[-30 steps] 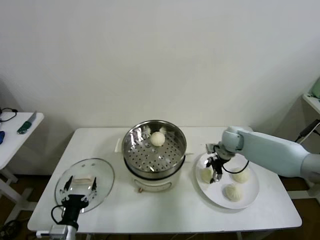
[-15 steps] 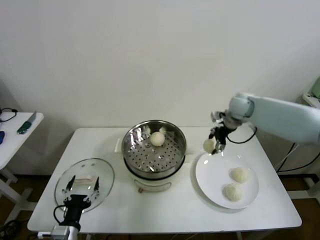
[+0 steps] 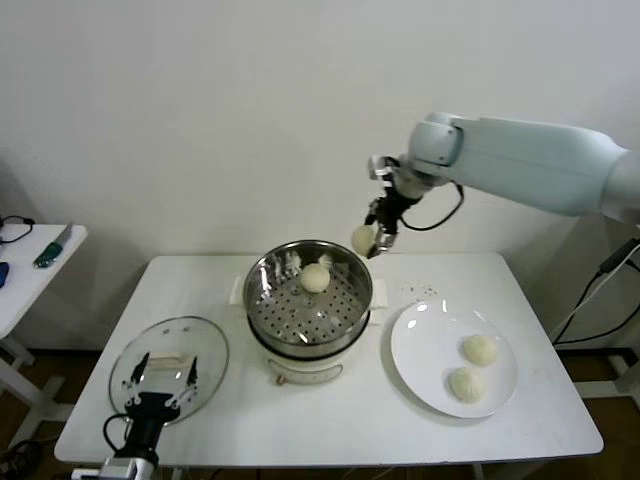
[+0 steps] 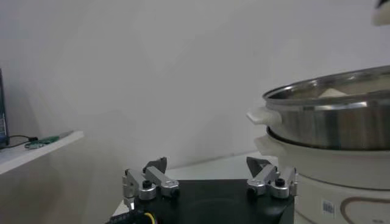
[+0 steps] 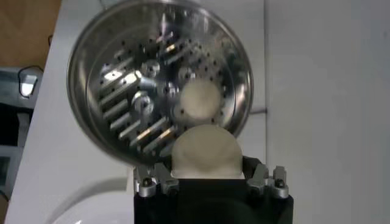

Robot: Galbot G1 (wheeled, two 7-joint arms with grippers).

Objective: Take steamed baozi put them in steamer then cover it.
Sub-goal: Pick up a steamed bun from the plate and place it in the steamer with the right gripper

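Note:
My right gripper (image 3: 370,241) is shut on one pale steamed baozi (image 3: 362,239), held in the air just above the far right rim of the steamer (image 3: 262,287). The right wrist view has that baozi (image 5: 206,151) between the fingers, with the steel pot (image 5: 103,73) below. One baozi (image 3: 316,277) lies on the perforated tray at the back; it is seen beyond the held baozi from the wrist. Two more baozi (image 3: 480,349) (image 3: 465,384) sit on the white plate (image 3: 420,345). My left gripper (image 3: 160,384) stands open at the front left, over the glass lid (image 3: 200,345).
The steamer's white base (image 4: 341,182) stands close to the left gripper (image 4: 207,176) in the left wrist view. A small side table (image 3: 40,265) with tools is at the far left. A wall runs behind the table.
My right gripper lifted a baozi off the plate and carried it up and left, to above the steamer's rim. The left arm has not moved.

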